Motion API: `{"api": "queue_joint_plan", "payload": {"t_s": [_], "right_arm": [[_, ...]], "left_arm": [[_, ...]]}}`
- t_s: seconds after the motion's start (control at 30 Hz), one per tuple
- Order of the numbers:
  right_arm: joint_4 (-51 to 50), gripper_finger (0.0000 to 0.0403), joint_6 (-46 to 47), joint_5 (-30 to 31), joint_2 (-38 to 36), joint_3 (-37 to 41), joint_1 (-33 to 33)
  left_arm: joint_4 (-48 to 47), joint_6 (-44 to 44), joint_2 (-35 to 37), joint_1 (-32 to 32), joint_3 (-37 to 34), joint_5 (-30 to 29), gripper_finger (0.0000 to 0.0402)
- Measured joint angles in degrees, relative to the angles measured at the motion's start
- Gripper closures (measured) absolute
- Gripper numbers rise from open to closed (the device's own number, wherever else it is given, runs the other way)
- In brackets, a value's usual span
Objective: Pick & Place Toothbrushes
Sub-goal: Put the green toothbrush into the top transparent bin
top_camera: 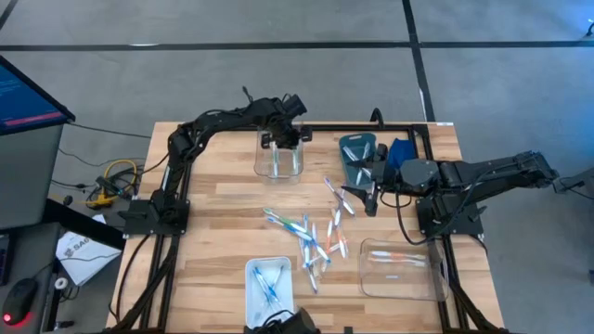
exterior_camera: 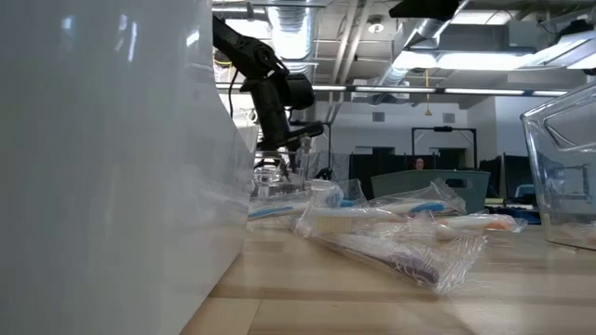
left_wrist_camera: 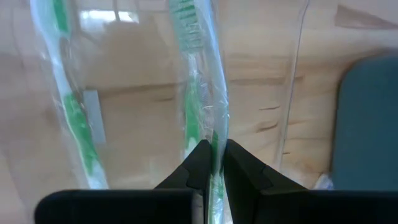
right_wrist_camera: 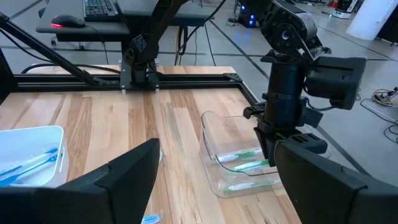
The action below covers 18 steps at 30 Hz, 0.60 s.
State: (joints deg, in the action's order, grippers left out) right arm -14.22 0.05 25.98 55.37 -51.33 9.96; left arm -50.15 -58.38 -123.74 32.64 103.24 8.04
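In the high view we see the left gripper (top_camera: pixel 281 141) at upper center, reaching down into a clear bin (top_camera: pixel 279 158). Its jaws pinch a wrapped green toothbrush (left_wrist_camera: pixel 200 93) roughly level, and two other green toothbrushes lie in the bin. The right gripper (top_camera: pixel 364 186) hovers right of center above the wooden surface (top_camera: pixel 213 223), jaws wide and holding nothing. The loose toothbrushes (top_camera: pixel 316 237) are scattered at center, a few lie in the white tray (top_camera: pixel 270 283) at the bottom, and 2 lie in a clear bin (top_camera: pixel 401 267) at lower right.
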Motion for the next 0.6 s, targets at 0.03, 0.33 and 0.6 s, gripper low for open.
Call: {"api": "queue_joint_plan", "payload": {"t_s": [0.03, 0.33, 0.6], "right_arm": [[-0.2, 0.0092, 0.0, 0.0, 0.0, 0.0, 0.0], [-0.9, 0.0092, -3.3, 0.0, 0.0, 0.0, -2.5], [0.2, 0.0092, -3.5, 0.0, 0.0, 0.0, -7.8]], "left_arm": [[0.0, -0.8, 0.0, -0.1, 0.0, 0.4, 0.0378], [0.1, -6.0, -0.5, -0.3, 0.0, 3.0, 0.0378], [0.1, -6.6, -1.0, -1.1, 0.0, 3.0, 0.0377]]}}
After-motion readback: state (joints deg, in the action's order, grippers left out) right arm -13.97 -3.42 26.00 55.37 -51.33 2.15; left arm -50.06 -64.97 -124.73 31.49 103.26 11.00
